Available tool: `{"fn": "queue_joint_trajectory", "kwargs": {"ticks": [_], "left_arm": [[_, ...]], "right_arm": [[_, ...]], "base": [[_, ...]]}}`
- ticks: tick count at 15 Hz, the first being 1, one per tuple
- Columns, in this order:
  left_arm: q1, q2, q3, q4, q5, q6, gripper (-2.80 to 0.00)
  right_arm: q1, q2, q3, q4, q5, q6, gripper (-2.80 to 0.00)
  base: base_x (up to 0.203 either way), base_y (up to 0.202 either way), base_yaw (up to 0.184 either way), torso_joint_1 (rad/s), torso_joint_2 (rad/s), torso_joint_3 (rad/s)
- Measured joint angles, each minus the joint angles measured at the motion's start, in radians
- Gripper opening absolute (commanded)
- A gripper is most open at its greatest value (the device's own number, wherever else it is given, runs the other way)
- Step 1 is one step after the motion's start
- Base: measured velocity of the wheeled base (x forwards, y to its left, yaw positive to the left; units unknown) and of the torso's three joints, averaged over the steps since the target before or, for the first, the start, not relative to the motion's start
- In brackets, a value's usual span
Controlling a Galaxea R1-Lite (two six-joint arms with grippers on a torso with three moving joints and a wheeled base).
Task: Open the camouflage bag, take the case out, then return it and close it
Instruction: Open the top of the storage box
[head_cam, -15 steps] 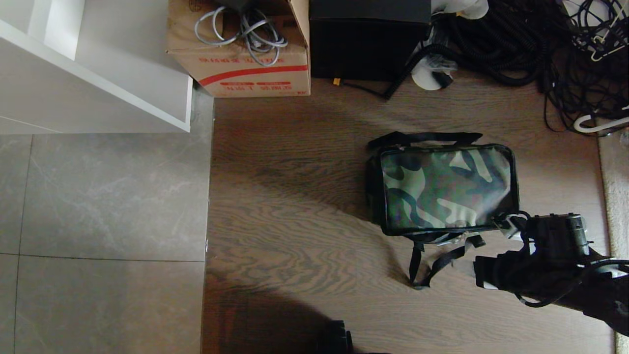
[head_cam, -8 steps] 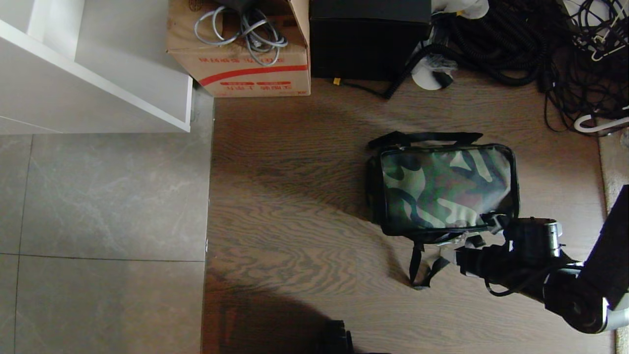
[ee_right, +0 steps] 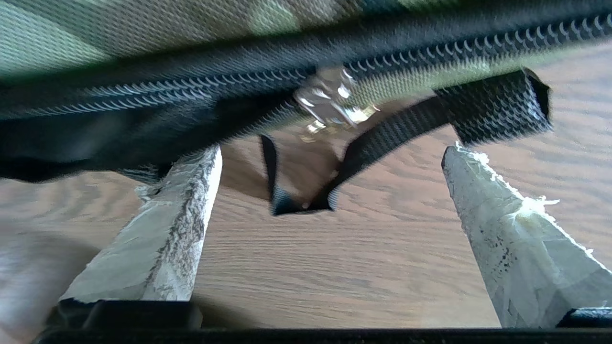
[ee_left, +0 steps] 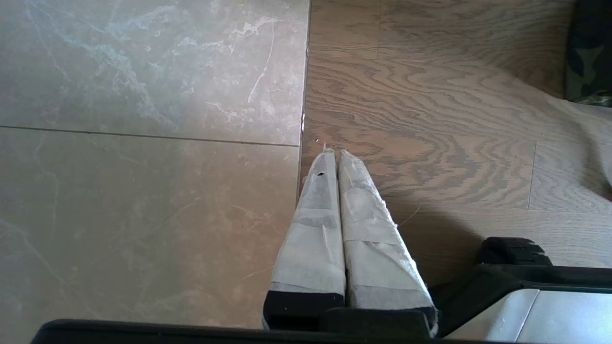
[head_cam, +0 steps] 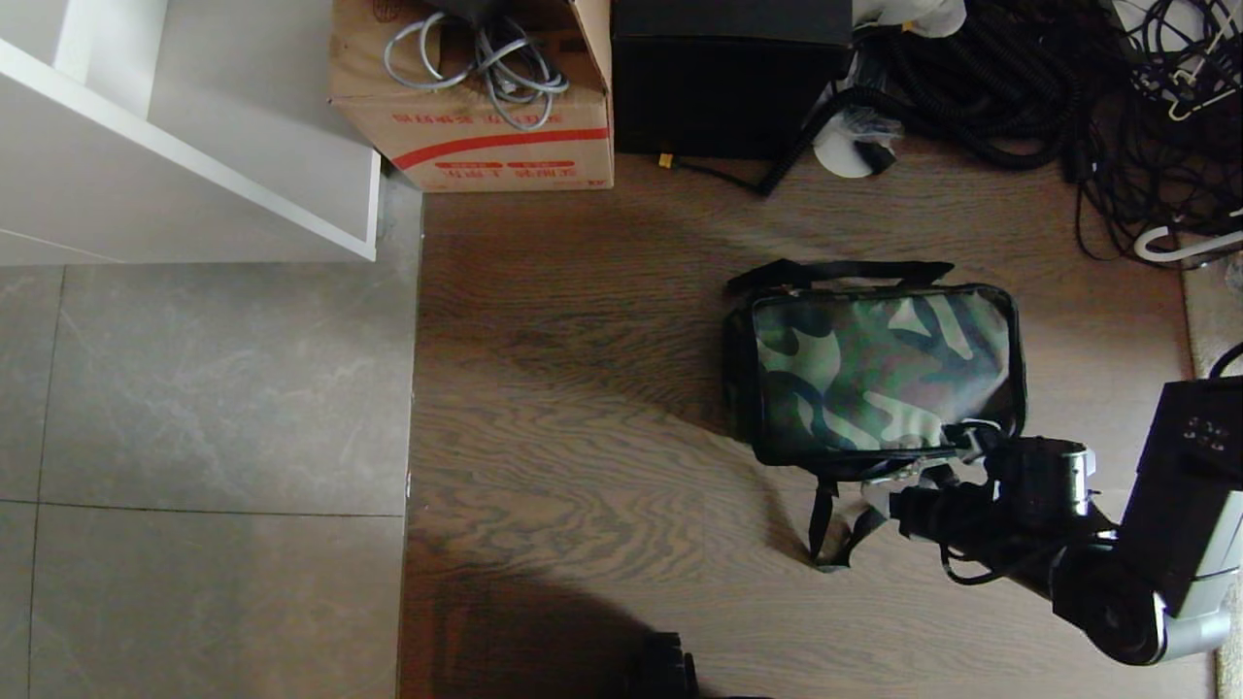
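Lying zipped: one camouflage bag [head_cam: 879, 369]; right pincer [ee_right: 330, 191] spread, left pincer [ee_left: 334, 157] pressed together.

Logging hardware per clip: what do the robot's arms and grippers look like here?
Right arm: black links, silver-grey joint housing, loose black cables. The right gripper and left gripper each have two tapered fingers wrapped in frayed whitish tape on black bases.

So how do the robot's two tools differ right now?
The right tool has its fingers spread wide; the left tool has them pressed together. The right one is right at the camouflage bag, by its zipper pull; the left one hangs over bare floor. Both have pale wrapped fingers.
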Motion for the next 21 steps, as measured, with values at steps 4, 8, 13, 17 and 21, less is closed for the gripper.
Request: {"fn": "queue_joint_trajectory", "kwargs": {"ticks": [4, 8, 13, 17, 21], "left_arm": [[0.000, 0.000, 0.000, 0.000, 0.000, 0.000, -2.80], [0.000, 0.000, 0.000, 0.000, 0.000, 0.000, -2.80], [0.000, 0.000, 0.000, 0.000, 0.000, 0.000, -2.80], [0.000, 0.000, 0.000, 0.000, 0.000, 0.000, -2.80], [0.000, 0.000, 0.000, 0.000, 0.000, 0.000, -2.80]], "right_arm": [[0.000, 0.021, 0.005, 0.003, -0.021, -0.019, 0.00], [0.000, 0.049, -0.043, -0.098, -0.036, -0.017, 0.00], [0.001, 0.092, -0.047, -0.185, -0.038, -0.018, 0.00], [0.003, 0.094, -0.040, -0.215, -0.037, -0.008, -2.80], [0.007, 0.105, -0.039, -0.255, -0.033, -0.017, -2.80]], "base": [[0.000, 0.000, 0.000, 0.000, 0.00, 0.000], [0.000, 0.000, 0.000, 0.000, 0.00, 0.000], [0.000, 0.000, 0.000, 0.000, 0.00, 0.000], [0.000, 0.000, 0.000, 0.000, 0.00, 0.000], [0.000, 0.000, 0.000, 0.000, 0.00, 0.000]]}}
